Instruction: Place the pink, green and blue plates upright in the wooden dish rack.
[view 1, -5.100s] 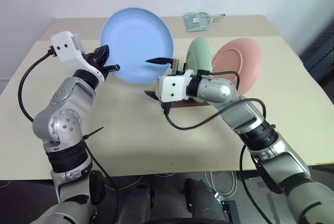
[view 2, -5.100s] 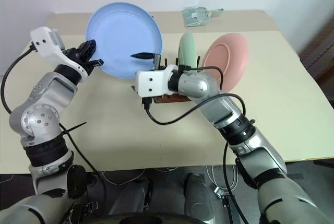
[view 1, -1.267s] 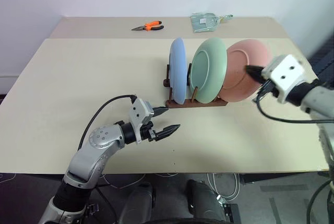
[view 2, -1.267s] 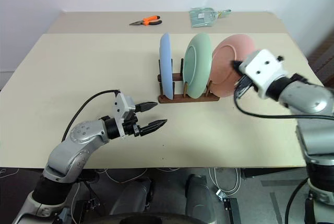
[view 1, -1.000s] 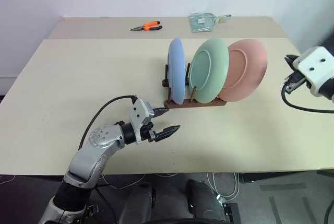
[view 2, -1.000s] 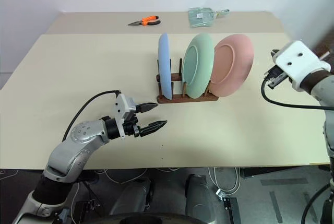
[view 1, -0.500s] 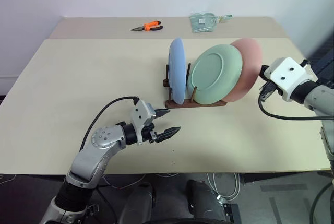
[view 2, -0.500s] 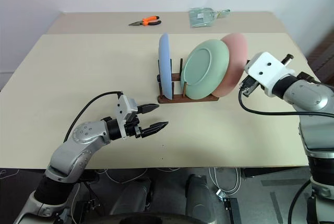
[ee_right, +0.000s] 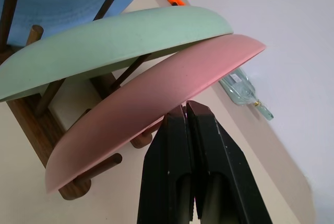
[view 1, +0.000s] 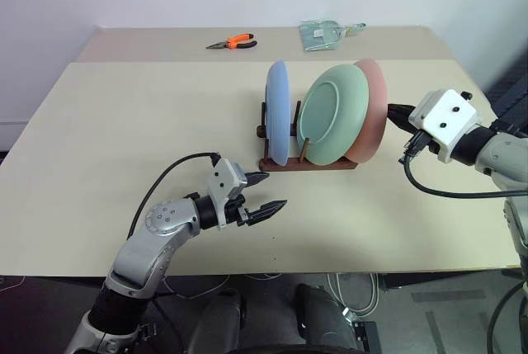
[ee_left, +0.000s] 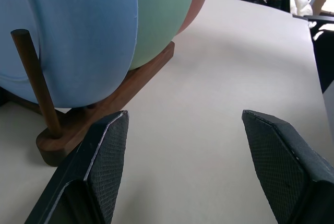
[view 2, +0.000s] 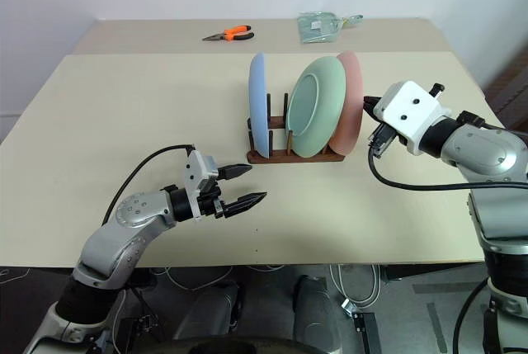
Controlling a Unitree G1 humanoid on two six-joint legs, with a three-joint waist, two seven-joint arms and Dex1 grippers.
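Head views: blue plate (view 1: 278,123), green plate (view 1: 333,120) and pink plate (view 1: 368,110) standing on edge in the wooden dish rack (view 1: 305,162) mid-surface (view 1: 124,123), kept up by its pegs. Right hand (view 2: 373,105) shut, empty, tips against the pink plate's back, probably nudging it straighter. Left hand (view 1: 266,192) parked low, wide open, holding nothing. Pliers (view 1: 233,41) and a clear dustpan (view 1: 326,32) at the far edge by a white wall.

Left wrist view: rack base flat on bare beige surface.

Right wrist view: closed fingers (ee_right: 177,145) touching pink rim.

3 plates (view 1: 333,116) in rack (view 1: 307,163), pliers (view 1: 232,41) behind
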